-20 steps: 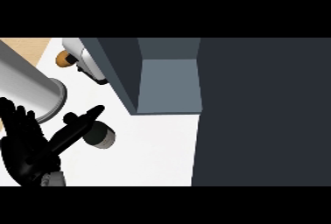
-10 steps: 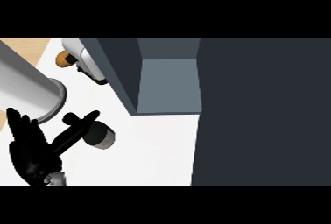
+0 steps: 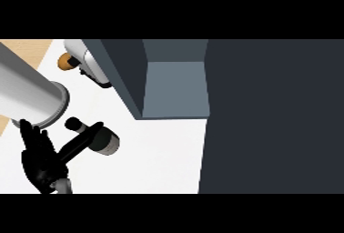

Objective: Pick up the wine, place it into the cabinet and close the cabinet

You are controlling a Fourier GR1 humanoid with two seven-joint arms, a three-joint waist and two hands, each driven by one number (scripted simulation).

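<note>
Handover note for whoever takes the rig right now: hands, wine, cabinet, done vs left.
Left hand: low at the view's left, fingers straight, thumb stretched toward the wine bottle; holds nothing.
Right hand: not in view.
Wine bottle: on the white counter, just right of the left hand, below the grey cylinder.
Cabinet: open, inside visible and holding no bottle; its dark door fills the view's right.
Done: nothing yet; bottle not gripped.
Left: grip the bottle, put it in the cabinet, close the door.
</note>
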